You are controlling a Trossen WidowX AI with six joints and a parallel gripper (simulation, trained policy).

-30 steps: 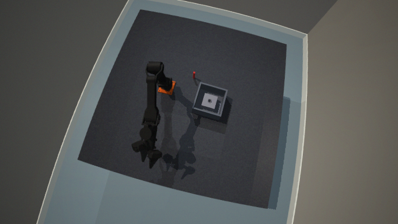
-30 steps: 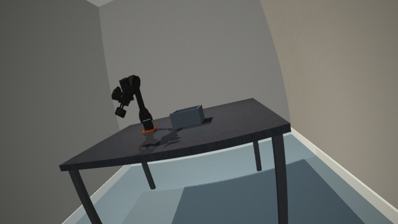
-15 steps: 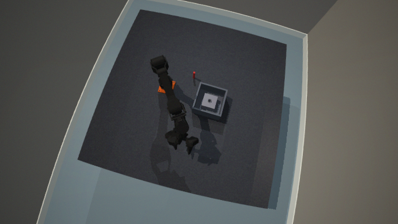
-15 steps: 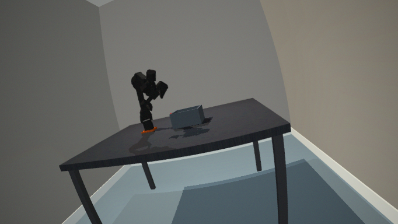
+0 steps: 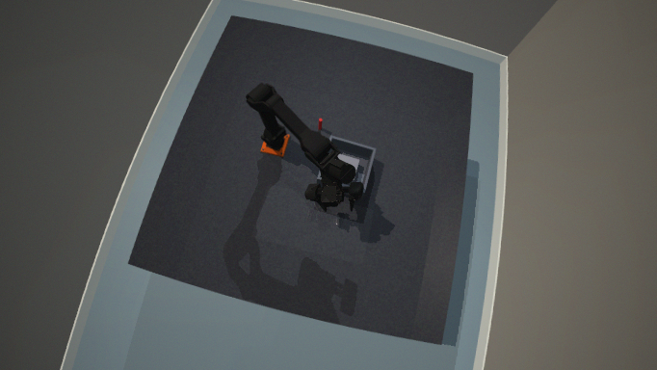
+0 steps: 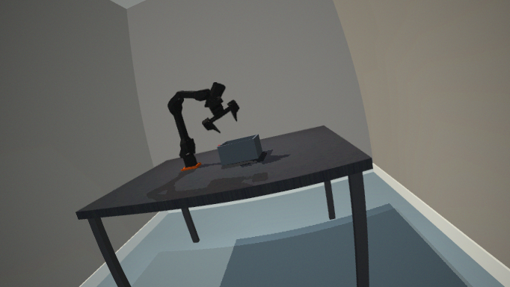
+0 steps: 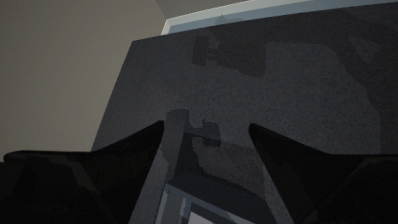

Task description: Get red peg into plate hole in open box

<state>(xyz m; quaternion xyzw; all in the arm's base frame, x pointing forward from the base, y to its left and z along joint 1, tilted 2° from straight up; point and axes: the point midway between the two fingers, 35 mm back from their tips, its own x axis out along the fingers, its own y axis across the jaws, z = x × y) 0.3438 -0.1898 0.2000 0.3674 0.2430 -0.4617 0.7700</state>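
Above the near side of the open grey box (image 5: 370,166) (image 6: 240,151) (image 7: 172,200), the jaws (image 5: 339,210) (image 6: 228,126) hang spread almost as wide as they go, with nothing between them. Over on the far side of the box, just beside one corner, the red peg (image 5: 320,123) stands upright on the dark worktop (image 5: 409,120) (image 6: 299,149) (image 7: 310,95); from the side, only a speck of its red shows past the box wall. It looks slim, smooth and stiff to me, probably light, and not something a firm squeeze would hurt. Being round, it might roll or tilt if pinched off centre, so I'd take it squarely across the upper part, leaving the lower end free for the hole. Part of the pale plate (image 5: 350,161) (image 7: 202,218) shows in the bottom of the box; the arm covers the rest from overhead. The raised rim is the edge to watch: the jaws should cross high over it, and one finger could knock that near corner coming down. Away from the box, the peg has open room around it, and the worktop's edges lie well apart from it.
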